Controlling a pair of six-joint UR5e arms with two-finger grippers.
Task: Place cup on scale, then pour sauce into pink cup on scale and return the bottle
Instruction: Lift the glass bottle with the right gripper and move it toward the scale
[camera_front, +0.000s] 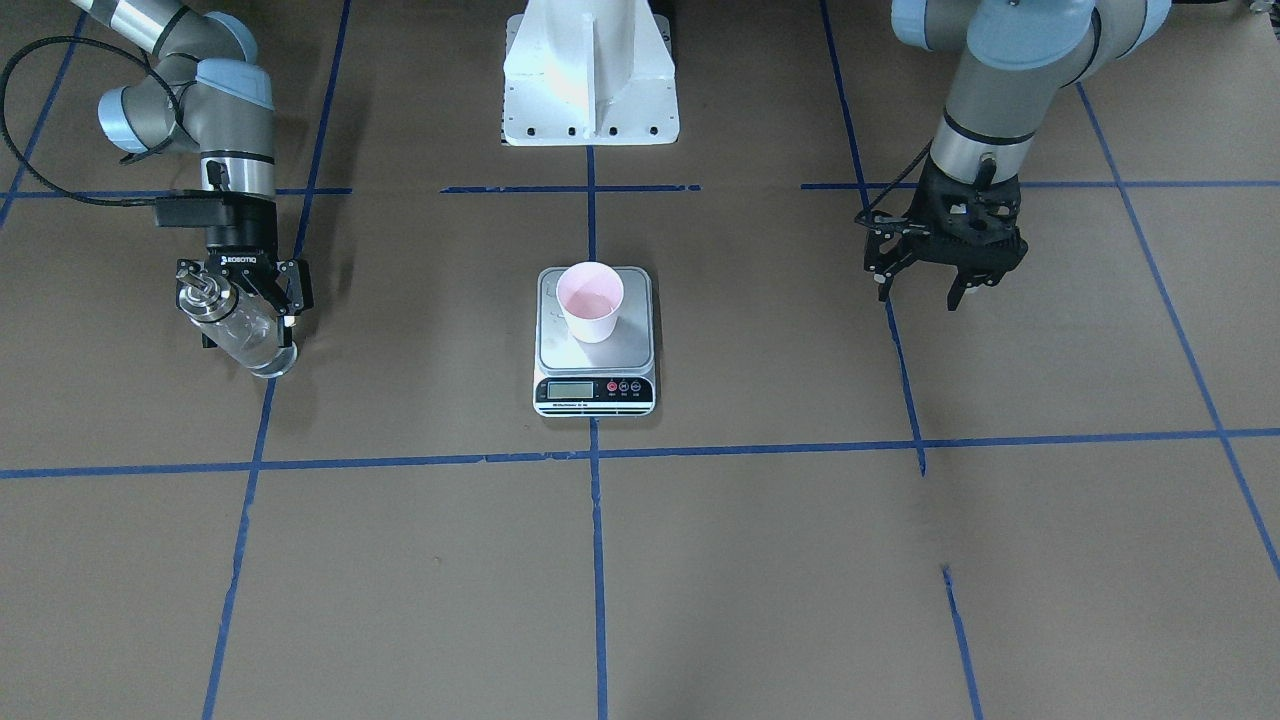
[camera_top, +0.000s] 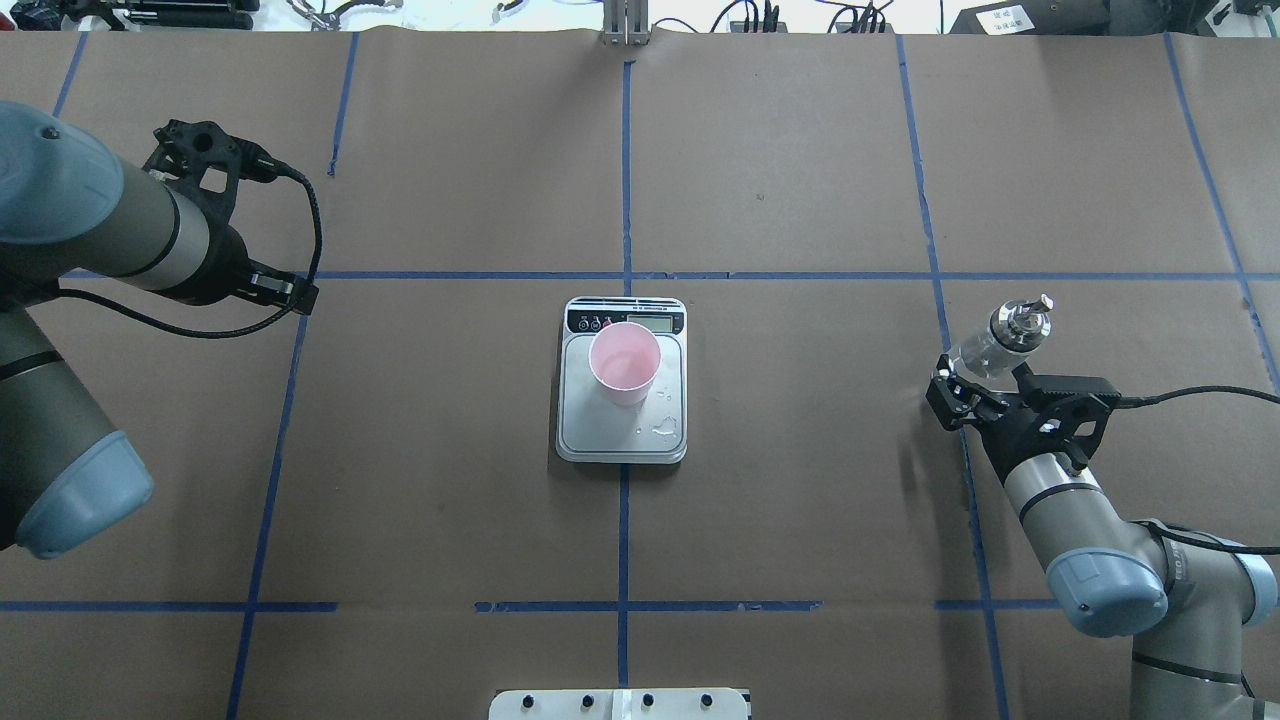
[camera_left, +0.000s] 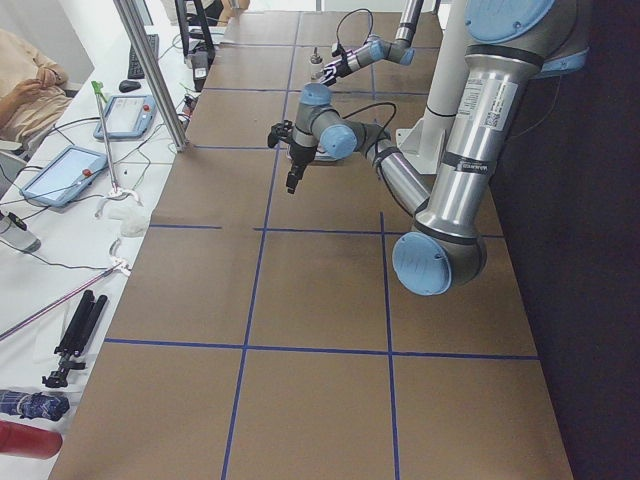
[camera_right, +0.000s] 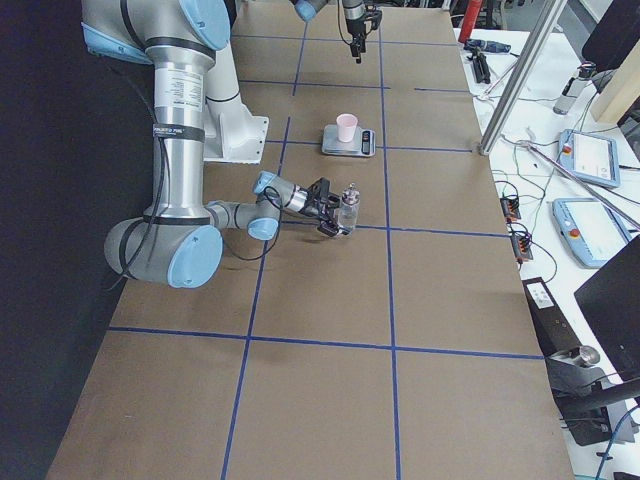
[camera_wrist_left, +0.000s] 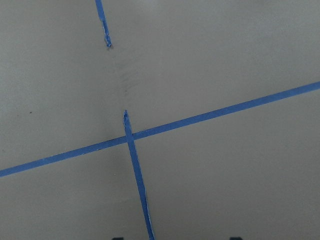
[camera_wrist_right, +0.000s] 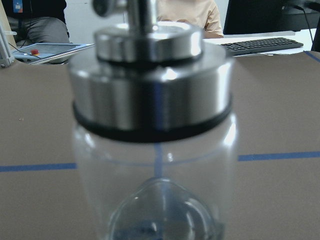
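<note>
Brown paper tabletop (camera_top: 800, 450), blue tape grid. At its centre the scale (camera_top: 621, 430) carries the cup (camera_top: 624, 362), and pouring looks still to come; droplets sit on the plate. Left gripper (camera_front: 940, 275) hangs empty, fingers apart, toward the tabletop's left edge. Right gripper (camera_front: 262, 290) is open around the bottle (camera_front: 240, 330), about to close, near the right edge. We judge the step is picking it up: we close on the standing bottle, then lift it and carry it toward the cup.
</note>
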